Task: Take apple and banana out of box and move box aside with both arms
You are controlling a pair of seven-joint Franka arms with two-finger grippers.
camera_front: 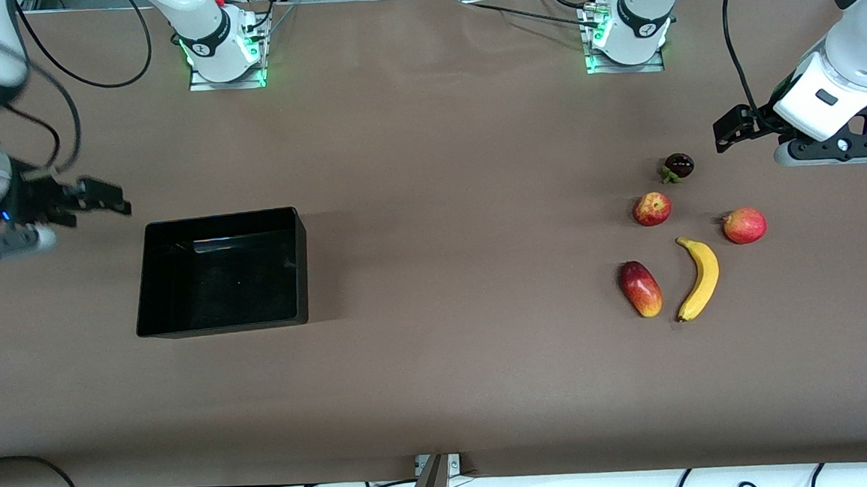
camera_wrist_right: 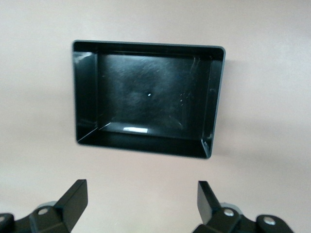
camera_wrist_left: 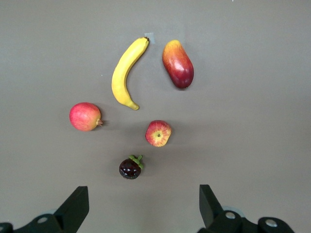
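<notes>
Brown tabletop all round, and from my seat the box [camera_front: 221, 273] sits toward the right arm's end, empty, nothing but glare on its black floor. The apple [camera_front: 652, 209] and banana [camera_front: 699, 278] lie on the table toward the left arm's end, well apart from the box, the banana at about five o'clock from the apple.

My right gripper [camera_front: 103, 196] hangs over bare table beside the box, jaws spread wide, holding nothing. My left gripper [camera_front: 731, 129] hovers near the fruit, at about two o'clock from the apple, also wide open and empty.

Risks I see: a careless descent of the left arm could knock the round fruit rolling. Any further nudge of the glossy, low-walled box could make it slip or skew.
</notes>
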